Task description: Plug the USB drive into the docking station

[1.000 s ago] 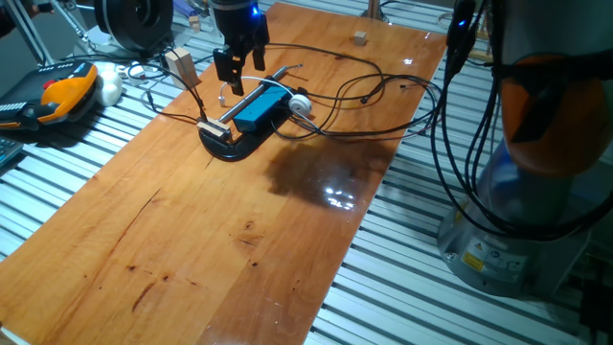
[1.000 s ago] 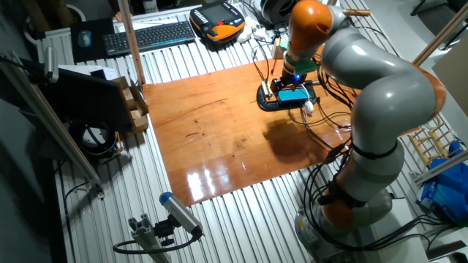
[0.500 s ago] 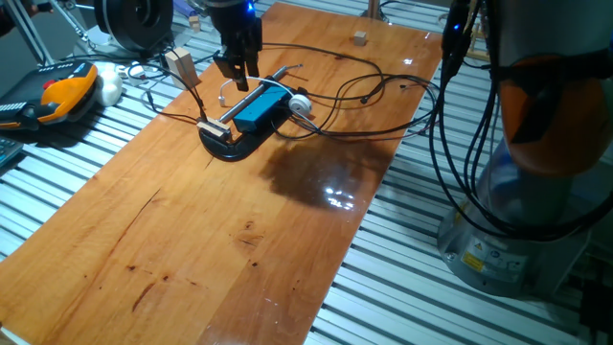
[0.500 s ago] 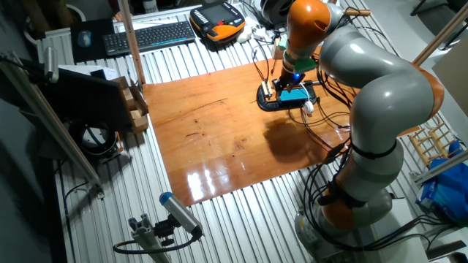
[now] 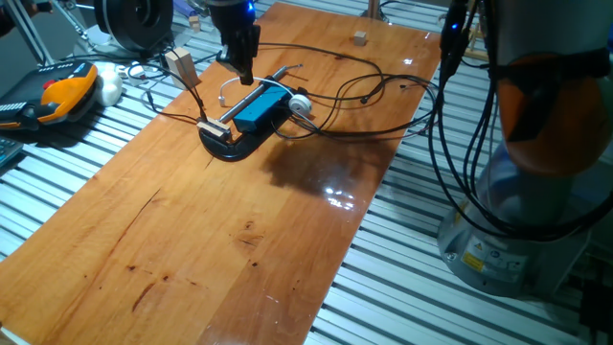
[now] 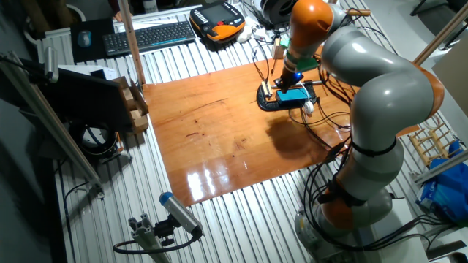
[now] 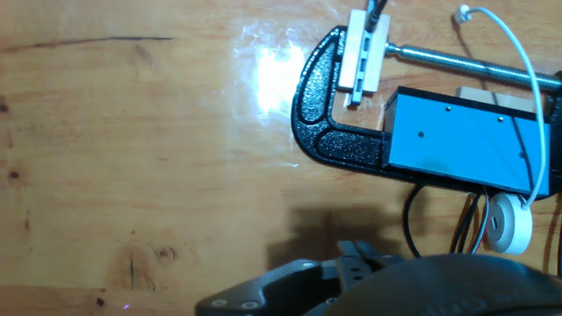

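The gripper (image 5: 241,69) hangs just beyond the docking station (image 5: 261,107), its fingers nearly closed. The USB drive (image 7: 363,53) lies beside the clamp (image 7: 338,132); approach slowly, squarely aligned.

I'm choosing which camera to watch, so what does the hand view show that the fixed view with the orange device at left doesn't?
Only the hand view: the threads on the screw. Only that fixed view: the claw above the black clamp, the tan block, the orange-and-black device. Both: the docking station, that clamp, the USB drive, the round white piece.
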Controlling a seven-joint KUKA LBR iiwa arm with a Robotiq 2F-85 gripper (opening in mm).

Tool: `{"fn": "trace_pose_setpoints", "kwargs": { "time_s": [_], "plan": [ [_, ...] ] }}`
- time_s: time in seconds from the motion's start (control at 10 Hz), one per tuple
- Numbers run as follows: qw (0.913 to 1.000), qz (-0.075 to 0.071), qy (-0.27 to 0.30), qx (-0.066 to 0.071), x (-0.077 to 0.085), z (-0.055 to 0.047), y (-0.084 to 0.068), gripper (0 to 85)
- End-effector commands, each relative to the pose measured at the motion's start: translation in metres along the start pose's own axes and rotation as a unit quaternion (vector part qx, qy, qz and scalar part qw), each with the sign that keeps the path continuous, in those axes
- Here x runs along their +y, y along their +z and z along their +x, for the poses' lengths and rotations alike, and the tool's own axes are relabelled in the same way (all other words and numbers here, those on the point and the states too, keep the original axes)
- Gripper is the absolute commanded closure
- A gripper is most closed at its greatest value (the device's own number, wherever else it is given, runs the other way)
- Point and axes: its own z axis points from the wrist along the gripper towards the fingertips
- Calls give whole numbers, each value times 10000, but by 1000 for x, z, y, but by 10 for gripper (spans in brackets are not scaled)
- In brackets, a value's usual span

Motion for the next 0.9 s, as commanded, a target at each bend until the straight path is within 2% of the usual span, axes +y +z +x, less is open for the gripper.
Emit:
{"fn": "trace_pose_setpoints", "kwargs": {
  "time_s": [0.0,0.5,0.8],
  "plan": [
    [10000,12,5,-24,-1,-1,1,850],
    [9996,243,-102,-121,-4,-5,7,850],
    [9995,217,-173,-168,-9,-7,15,850]
  ]
}}
